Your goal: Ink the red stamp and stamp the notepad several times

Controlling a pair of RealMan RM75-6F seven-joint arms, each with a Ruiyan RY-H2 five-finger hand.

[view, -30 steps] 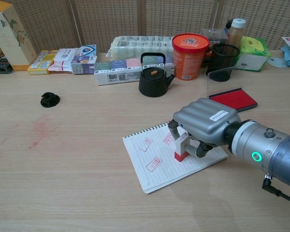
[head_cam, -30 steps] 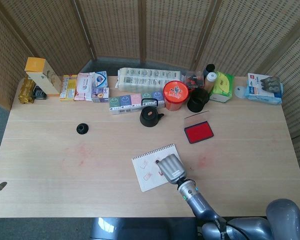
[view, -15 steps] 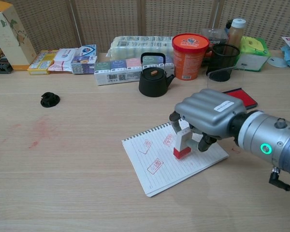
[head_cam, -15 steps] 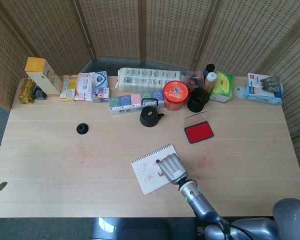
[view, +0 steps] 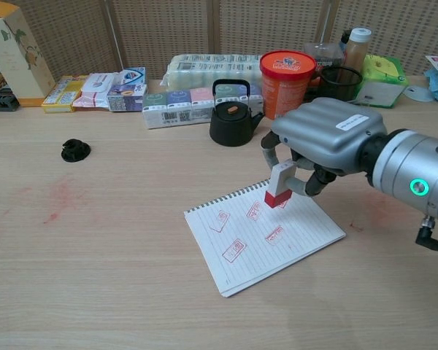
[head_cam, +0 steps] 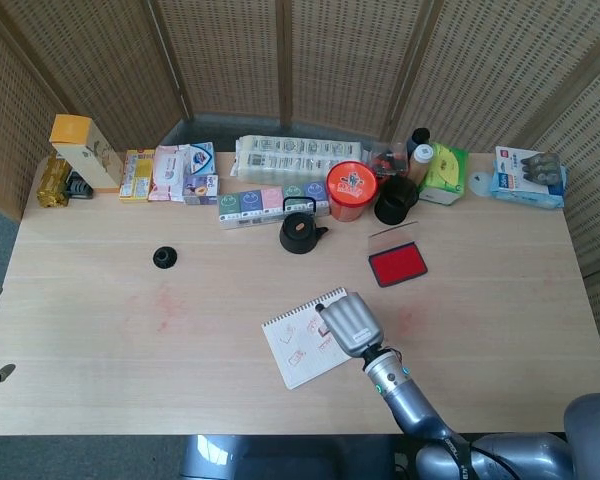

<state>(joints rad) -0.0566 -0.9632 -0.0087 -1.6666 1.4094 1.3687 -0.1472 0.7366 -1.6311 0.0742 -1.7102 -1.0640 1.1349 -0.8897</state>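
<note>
**Stamp held clear above a marked notepad**

A wooden table [head_cam: 100, 330] filled both views, and a row of boxes and packets was lined along its far edge at the top of the frame. Near the centre of that row a black kettle [view: 232, 115] and an orange tub [view: 287, 73] were seen. An ink pad [head_cam: 397, 263] with its red face exposed lay right of centre in the head view, well apart from the notepad.

The notepad [view: 241, 251] lay flat just below the middle of the frame, its spiral edge turned toward the upper left. Several red imprints were counted on its lined page, so the stamping was judged to be well under way. The pad looked thin and light, and it was judged likely to slide or lift if the stamp were pulled away at an angle.

The right hand [view: 323, 138] was seen just above the pad's upper right corner, its fingers curled around the red stamp [view: 280, 186]. The stamp was held by its white upper body, tilted, with the red base lowest and clear of the paper. It was judged small, rigid and light; a firm hold on the white block, away from the inked face, was thought best.

The left hand was shown only in part, at the far left edge of the head view.
</note>
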